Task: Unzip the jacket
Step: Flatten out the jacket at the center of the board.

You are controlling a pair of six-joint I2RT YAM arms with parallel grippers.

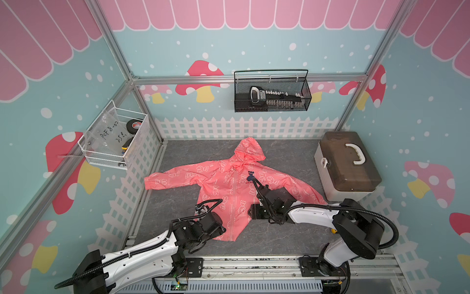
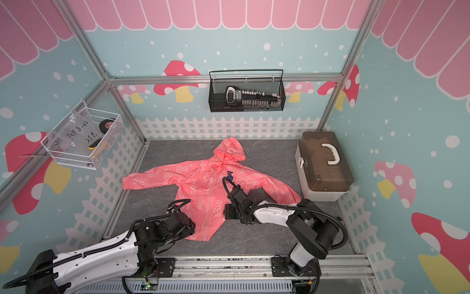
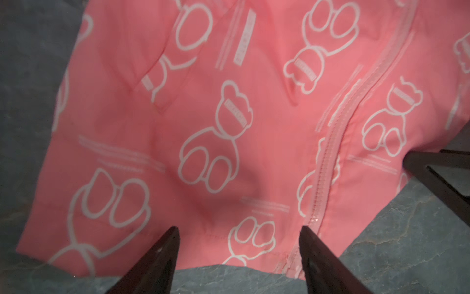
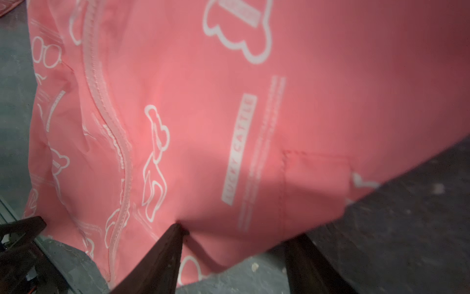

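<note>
Left fingers [image 3: 157, 262] cut by frame edge in left wrist view; zipper [image 3: 328, 157] far end out of frame too. Right wrist view blurred; tip of one of the right fingers [image 4: 305, 262] not visible past the jacket [image 4: 229, 127] hem. Can't see either pair in both top views: buried under left wrist [image 1: 201, 226] and right wrist [image 1: 272, 203], with both hem corners, lower centre of frame. Can't read chest logo [image 1: 250, 176]: part covered by right arm's cable [image 1: 257, 187], too small anyway. Can't make out zipper pull at the collar.

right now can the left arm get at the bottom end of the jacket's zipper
Probably yes: the left gripper hangs open over the jacket's hem, the zipper's bottom end beside one fingertip, nothing between.
</note>
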